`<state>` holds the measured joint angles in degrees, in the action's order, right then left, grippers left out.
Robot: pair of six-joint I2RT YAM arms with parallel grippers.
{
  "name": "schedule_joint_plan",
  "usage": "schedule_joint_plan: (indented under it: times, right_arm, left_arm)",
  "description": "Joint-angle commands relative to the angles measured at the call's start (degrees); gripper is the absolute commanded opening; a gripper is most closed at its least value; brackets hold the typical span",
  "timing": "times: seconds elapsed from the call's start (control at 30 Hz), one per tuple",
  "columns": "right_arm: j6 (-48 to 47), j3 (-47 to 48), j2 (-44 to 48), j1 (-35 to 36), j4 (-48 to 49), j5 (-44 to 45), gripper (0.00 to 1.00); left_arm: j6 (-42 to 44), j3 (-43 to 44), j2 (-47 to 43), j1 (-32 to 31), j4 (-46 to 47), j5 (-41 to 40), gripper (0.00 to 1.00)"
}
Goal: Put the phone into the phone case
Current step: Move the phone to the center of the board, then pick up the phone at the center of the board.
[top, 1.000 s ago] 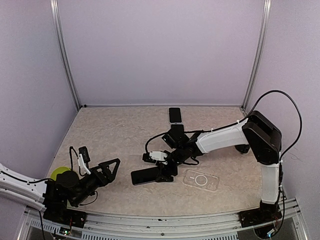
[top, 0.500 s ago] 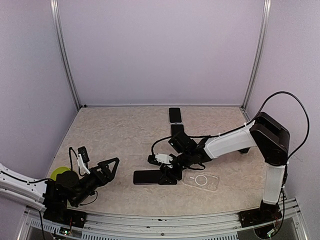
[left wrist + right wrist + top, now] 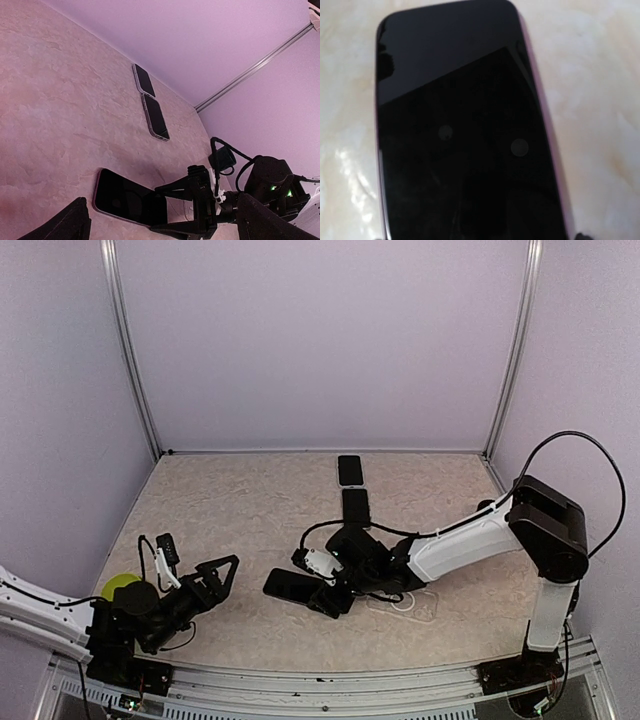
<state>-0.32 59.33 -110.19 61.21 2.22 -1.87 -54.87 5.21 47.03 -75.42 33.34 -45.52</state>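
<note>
The right arm (image 3: pixel 455 542) hides part of the case (image 3: pixel 418 606) from me; the phone (image 3: pixel 465 140) runs off my wrist view's bottom.

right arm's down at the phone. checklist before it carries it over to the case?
1. Right gripper straddling the end of the phone: ok.
2. Firm grip on it: cannot tell.
3. Dark glass face of the phone up: ok.
4. Phone case in full view: not ok, the right arm covers part of it.
5. Left gripper open, parked off to the side: ok.
6. Back-edge phone and middle phone off the path: ok.
</note>
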Motion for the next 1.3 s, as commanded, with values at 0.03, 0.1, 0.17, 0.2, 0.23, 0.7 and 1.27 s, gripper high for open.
schedule_joint_plan:
  times: [0.03, 0.1, 0.17, 0.2, 0.23, 0.7, 1.27]
  right_arm:
    - [6.9, -4.9, 0.5, 1.9, 2.1, 10.4, 0.5]
    - [7.9, -5.9, 0.8, 2.4, 4.1, 11.9, 0.5]
    - [8.3, -6.8, 1.3, 2.6, 6.1, 12.5, 0.5]
    - [8.3, -7.4, 1.6, 2.7, 7.1, 12.4, 0.5]
    - [8.3, -7.8, 2.1, 2.8, 8.0, 12.4, 0.5]
    - [8.1, -16.3, 8.6, 2.9, 20.8, 9.5, 0.49]
    - [5.7, -17.6, 11.2, 3.7, 24.8, 7.0, 0.48]
  left_arm:
    - [-1.0, 2.1, 1.0, -0.3, -2.1, -1.3, 0.99]
    - [-1.7, 2.7, 1.6, -0.3, -3.0, -1.8, 0.99]
    - [-2.6, 3.1, 2.2, 0.1, -3.7, -1.6, 0.99]
    - [-2.8, 3.2, 2.7, 0.4, -3.7, -1.3, 0.99]
    - [-3.1, 3.3, 2.9, 1.0, -3.9, -0.7, 0.99]
    - [-2.4, 5.1, 6.3, 10.6, -5.1, 12.7, 0.99]
    - [0.0, 8.2, 17.1, 15.9, -0.6, 26.0, 0.99]
